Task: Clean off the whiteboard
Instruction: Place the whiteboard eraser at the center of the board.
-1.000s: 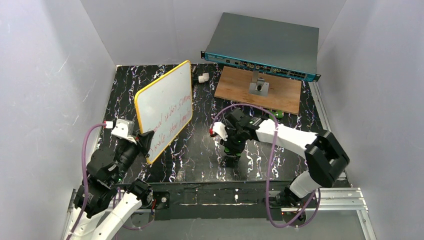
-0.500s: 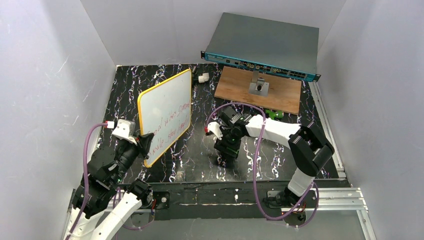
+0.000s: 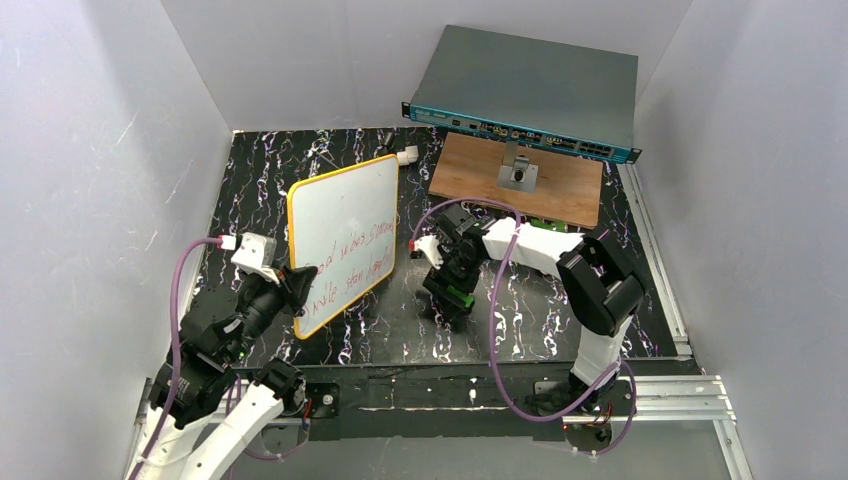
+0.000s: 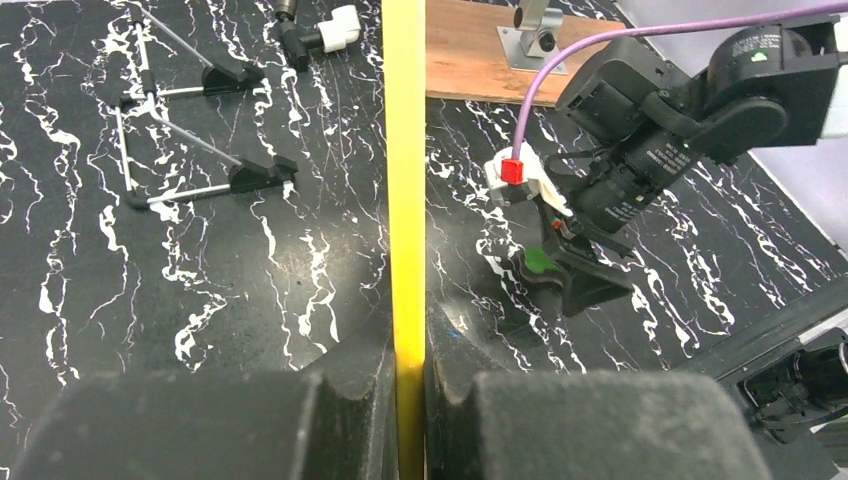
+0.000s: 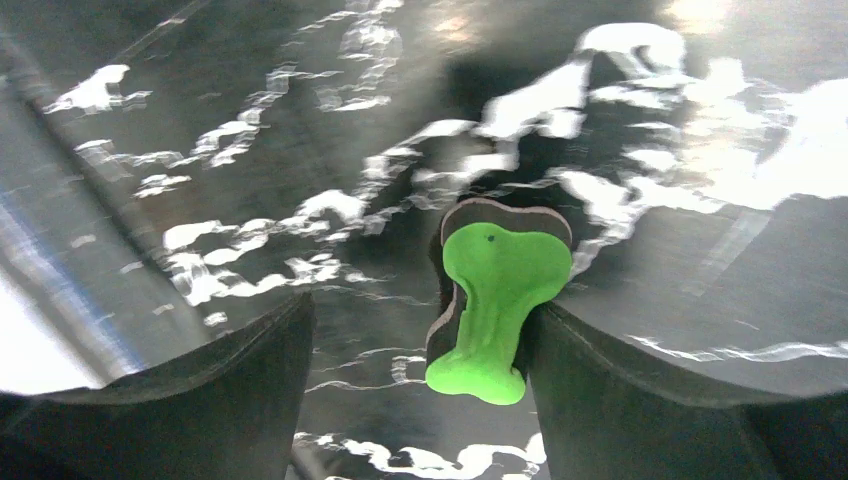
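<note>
The whiteboard (image 3: pixel 345 240), yellow-framed and carrying red handwriting across its lower half, stands tilted at the left-centre of the surface (image 3: pixel 400 325). We cannot tell whether its low edge touches the surface. The left end effector (image 3: pixel 290 285) is clamped on the frame at the board's near-left edge, and the left wrist view shows the yellow rim (image 4: pixel 404 200) pinched between the pads. To the right of the board, the right end effector (image 3: pixel 452 292) points down with its jaws wide. Between them lies a green-backed eraser (image 5: pixel 497 290), close against one finger and apart from the other. At the back, right of centre, lies a wooden board (image 3: pixel 560 185).

We judge the step in hand to be picking up the eraser; no writing is wiped yet. Because the eraser sits off-centre, closing may shove or twist it and give a skewed hold. Because the board hangs from a narrow pinch on one edge, wiping pressure may swing it or slip it from the pads.
</note>
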{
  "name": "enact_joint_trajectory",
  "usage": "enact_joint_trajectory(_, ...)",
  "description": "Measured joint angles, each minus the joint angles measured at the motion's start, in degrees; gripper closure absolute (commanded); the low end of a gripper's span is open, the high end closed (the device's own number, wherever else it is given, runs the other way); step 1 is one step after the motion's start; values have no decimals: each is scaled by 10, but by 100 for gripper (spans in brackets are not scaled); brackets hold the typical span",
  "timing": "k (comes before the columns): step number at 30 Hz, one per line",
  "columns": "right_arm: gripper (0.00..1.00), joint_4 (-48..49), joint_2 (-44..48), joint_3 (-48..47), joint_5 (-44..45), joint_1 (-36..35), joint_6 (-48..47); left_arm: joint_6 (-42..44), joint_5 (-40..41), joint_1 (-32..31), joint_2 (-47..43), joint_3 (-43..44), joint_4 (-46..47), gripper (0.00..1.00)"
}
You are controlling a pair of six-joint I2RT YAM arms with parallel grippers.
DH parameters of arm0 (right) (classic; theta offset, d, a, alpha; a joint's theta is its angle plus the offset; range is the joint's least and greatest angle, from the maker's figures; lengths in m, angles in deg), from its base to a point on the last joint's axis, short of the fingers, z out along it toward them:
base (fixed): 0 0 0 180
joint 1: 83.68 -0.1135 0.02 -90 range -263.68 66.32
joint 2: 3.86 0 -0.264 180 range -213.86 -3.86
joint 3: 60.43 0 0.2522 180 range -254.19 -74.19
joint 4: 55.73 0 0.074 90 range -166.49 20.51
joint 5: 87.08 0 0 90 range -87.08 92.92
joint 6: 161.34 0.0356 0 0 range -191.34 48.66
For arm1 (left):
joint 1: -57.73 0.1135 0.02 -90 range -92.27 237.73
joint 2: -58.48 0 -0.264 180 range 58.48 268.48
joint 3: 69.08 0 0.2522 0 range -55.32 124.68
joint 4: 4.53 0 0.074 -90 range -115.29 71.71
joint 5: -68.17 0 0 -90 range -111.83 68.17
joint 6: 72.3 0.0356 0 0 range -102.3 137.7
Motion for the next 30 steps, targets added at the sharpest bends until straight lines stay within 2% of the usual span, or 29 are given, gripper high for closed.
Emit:
enact_joint_trajectory(4, 16, 54, 49, 38, 101, -10, 10, -2, -1, 0, -7, -2, 3, 100)
enact_joint_trajectory(11, 12, 45, 67, 37, 33, -13, -8, -5, -10, 0, -2, -3, 12, 100)
enact_joint_trajectory(13, 12, 26, 66, 32, -24, -10, -17, -5, -12, 0, 0, -3, 12, 100)
enact_joint_trajectory(15, 5, 0, 62, 19, -63, -8, -19, -6, -13, 0, 0, -3, 12, 100)
enact_joint_trajectory(18, 5, 27, 61, 26, 5, -16, -8, -6, -16, 0, 0, -3, 12, 100)
enact_joint_trajectory(22, 2, 16, 48, 20, -45, 0, -1, -6, -17, 0, -1, -3, 12, 100)
enact_joint_trajectory(25, 3, 55, 63, 52, 13, -13, 1, -6, -17, 0, -2, -3, 12, 100)
enact_joint_trajectory(27, 2, 26, 63, 47, -42, -11, -2, -6, -17, 0, -3, -4, 11, 100)
enact_joint_trajectory(30, 2, 58, 78, 56, 5, -20, -1, -7, -17, 0, -4, -4, 12, 100)
